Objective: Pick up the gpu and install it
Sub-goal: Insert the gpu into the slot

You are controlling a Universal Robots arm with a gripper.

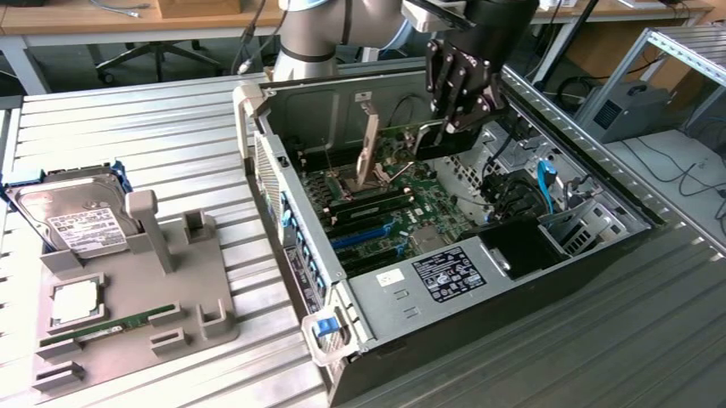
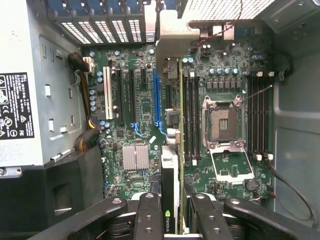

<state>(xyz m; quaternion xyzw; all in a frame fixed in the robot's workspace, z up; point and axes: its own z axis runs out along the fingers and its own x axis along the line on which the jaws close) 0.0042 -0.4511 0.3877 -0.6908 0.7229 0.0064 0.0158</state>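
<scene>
Gripper (image 1: 454,136) (image 2: 175,220) is inside the open case (image 1: 499,280), with its fingers clamped on the gpu (image 1: 399,146) (image 2: 169,180). The card is held on edge over the motherboard (image 2: 140,110), presumably so its connector edge faces the sockets. Its bracket end points toward the case's rear wall. It sits between the blue slot (image 2: 156,100) and the memory slots (image 2: 190,115) (can't tell whether it is seated).

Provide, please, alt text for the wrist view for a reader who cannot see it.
The end effector holds the gpu edge-on over the green motherboard inside an open computer case. Memory slots and an open processor socket lie beside the card.
</scene>
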